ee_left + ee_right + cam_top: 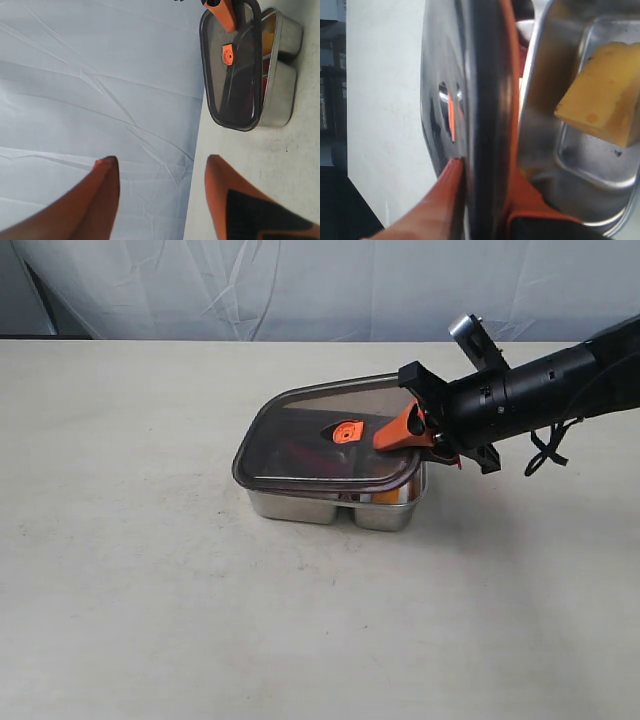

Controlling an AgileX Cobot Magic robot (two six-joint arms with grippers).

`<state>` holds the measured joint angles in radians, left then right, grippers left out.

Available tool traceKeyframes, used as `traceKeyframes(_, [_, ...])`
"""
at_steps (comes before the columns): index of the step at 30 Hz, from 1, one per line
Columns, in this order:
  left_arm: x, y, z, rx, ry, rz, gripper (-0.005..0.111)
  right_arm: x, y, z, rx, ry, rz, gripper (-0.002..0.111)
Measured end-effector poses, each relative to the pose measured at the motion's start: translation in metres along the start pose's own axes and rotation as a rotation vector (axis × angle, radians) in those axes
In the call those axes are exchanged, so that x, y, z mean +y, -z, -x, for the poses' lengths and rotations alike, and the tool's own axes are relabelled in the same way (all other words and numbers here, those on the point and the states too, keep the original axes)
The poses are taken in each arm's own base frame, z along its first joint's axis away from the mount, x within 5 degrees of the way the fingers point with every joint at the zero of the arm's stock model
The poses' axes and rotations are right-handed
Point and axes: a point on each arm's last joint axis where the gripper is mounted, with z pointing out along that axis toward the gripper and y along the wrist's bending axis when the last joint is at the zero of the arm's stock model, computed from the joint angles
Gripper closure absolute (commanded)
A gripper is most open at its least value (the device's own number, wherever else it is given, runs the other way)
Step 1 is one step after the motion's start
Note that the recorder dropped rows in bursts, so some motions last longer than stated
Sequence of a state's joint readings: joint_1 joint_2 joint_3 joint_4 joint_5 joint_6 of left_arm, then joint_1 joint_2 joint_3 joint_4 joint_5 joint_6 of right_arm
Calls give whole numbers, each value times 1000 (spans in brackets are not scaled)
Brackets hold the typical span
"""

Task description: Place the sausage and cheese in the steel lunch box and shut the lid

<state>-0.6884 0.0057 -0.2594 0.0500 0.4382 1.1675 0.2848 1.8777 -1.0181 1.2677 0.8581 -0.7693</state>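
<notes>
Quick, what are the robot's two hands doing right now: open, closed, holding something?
Left hand: open, holding nothing.
Right hand: closed on the edge of the lid, which sits tilted on the steel lunch box.

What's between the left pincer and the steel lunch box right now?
Nothing: the left wrist view shows only bare table between the open left pincer and the steel lunch box.

One steel lunch box stands on one counter, and it has two compartments. There is one dark lid with one orange valve tab. Inside lie one yellow cheese and one red sausage. Two end effectors show: the right end effector and the left end effector.
</notes>
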Motion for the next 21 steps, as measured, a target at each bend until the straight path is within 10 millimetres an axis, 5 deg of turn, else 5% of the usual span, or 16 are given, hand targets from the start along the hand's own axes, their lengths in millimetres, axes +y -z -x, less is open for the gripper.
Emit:
traceKeyframes(6, [0,0,0,0,0,0,56,-3,-2,1,-2,-6,-16,108])
traceKeyframes(15, [0,0,0,0,0,0,56,-12,-2,0,17,0,-109,60])
traceKeyframes(21, [0,0,0,0,0,0,56,-20,-4,-1,19,21,-165,58])
